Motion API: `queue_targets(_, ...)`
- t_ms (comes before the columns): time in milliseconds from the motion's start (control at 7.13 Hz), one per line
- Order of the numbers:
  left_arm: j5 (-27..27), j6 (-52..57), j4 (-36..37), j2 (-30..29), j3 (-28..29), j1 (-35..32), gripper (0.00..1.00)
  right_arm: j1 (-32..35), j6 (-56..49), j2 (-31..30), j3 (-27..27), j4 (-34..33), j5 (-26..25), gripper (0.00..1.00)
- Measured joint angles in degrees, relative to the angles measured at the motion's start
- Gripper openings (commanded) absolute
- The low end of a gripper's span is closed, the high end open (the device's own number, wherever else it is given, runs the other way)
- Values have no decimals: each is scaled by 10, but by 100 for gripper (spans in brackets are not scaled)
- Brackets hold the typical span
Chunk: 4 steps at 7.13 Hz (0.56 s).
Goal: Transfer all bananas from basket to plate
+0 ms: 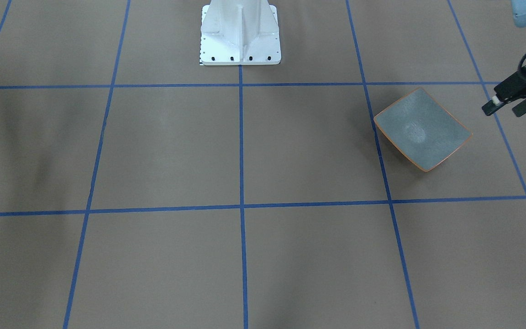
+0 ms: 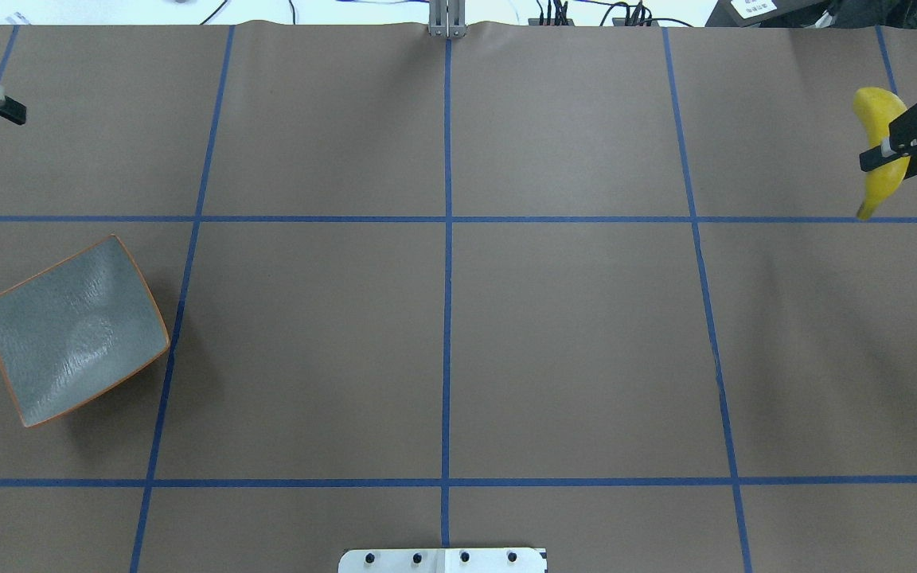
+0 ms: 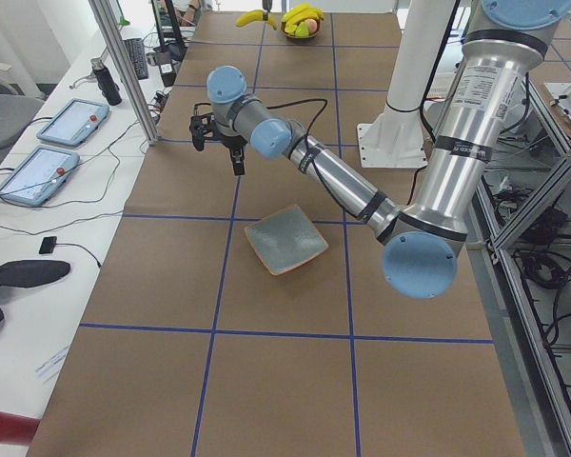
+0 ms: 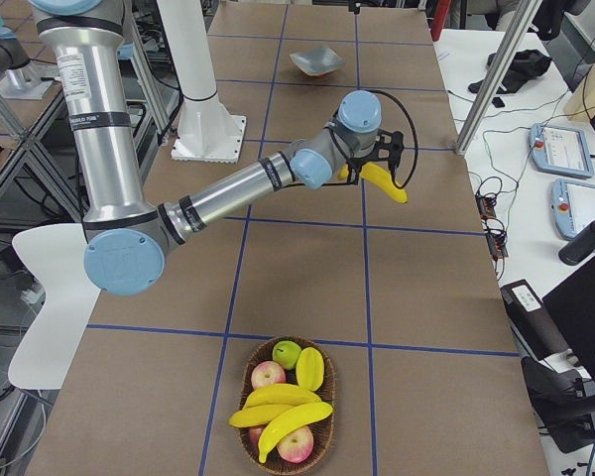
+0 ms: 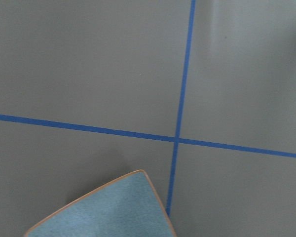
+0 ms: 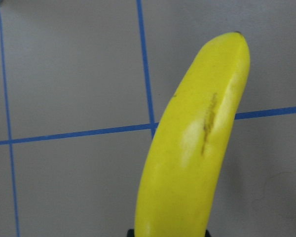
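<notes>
Item under inspection: one banana (image 2: 874, 107), smooth, glossy and gently curved, is held clear above the tabletop (image 2: 570, 342) on the robot's right side, well apart from the plate (image 2: 68, 334). It is clamped across its narrow width by the right pincer (image 2: 884, 150), a little below mid-length in the overhead view, with the longer part projecting forward in the right wrist view. A short brown scuff is noted on the skin in that view. The piece is judged light and stiff enough to carry without sagging, but the glossy skin is judged slippery, and with a hold away from the middle it could swivel between the fingers. A hold across the thickest part near the centre is judged soundest, with moderate pressure so that the skin is not marked. Three more bananas (image 4: 278, 397) are seen in the basket (image 4: 268, 464) among apples, at the tabletop's far right end. The plate is found bare, on the robot's left side. The left pincer (image 1: 502, 109) is held open and empty, near the plate but not over it
</notes>
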Motion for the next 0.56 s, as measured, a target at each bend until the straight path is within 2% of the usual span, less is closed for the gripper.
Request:
queue_targets(421,43,-130,-101,-36,34,45,99,-94,125,49,53,0,-168,0)
queue_targets(561,52,-158,-115,-49,42,54,99,-120,167,62,61,1,-214,0)
